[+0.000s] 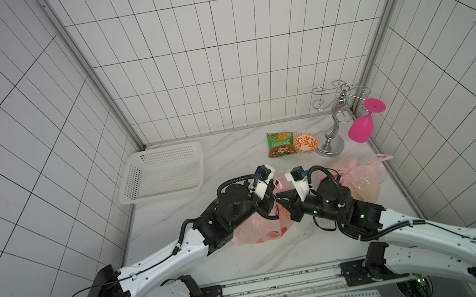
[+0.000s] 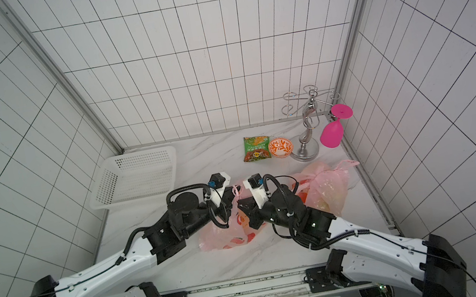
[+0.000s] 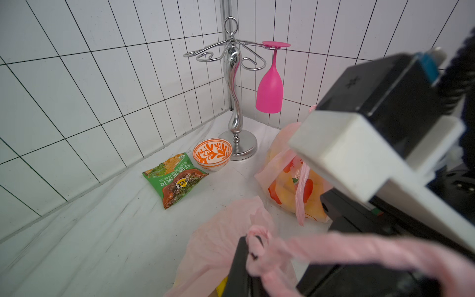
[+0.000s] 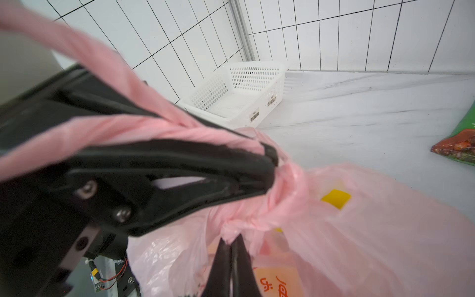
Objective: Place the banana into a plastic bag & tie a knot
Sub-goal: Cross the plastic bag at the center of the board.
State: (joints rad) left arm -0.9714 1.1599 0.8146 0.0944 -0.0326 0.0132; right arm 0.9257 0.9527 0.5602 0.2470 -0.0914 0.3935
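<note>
Your left gripper [image 4: 272, 169] is closed on a twisted handle of the plastic bag [image 4: 359, 231], and your right gripper [image 4: 231, 244] pinches its gathered neck. The bag lies toward 6 o'clock from the table centre. The banana [image 4: 335, 199] shows yellow inside, so loading seems done. The knot looks begun, not yet tight.

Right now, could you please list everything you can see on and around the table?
basket: 1, white, back left corner
snack packet: 1, green, at the back, beside the bowl
bowl: 1, orange and white, between packet and rack
glass rack: 1, silver, back right corner
glass: 1, pink, hanging upside down on the rack
back bag: 1, pink, filled, by the right arm
front bag: 1, pink, between the arms
banana: 1, yellow patch inside the front bag, likely
table: 1, white marble
left pincer: shut on a front bag handle
right pincer: shut on the front bag's neck
</note>
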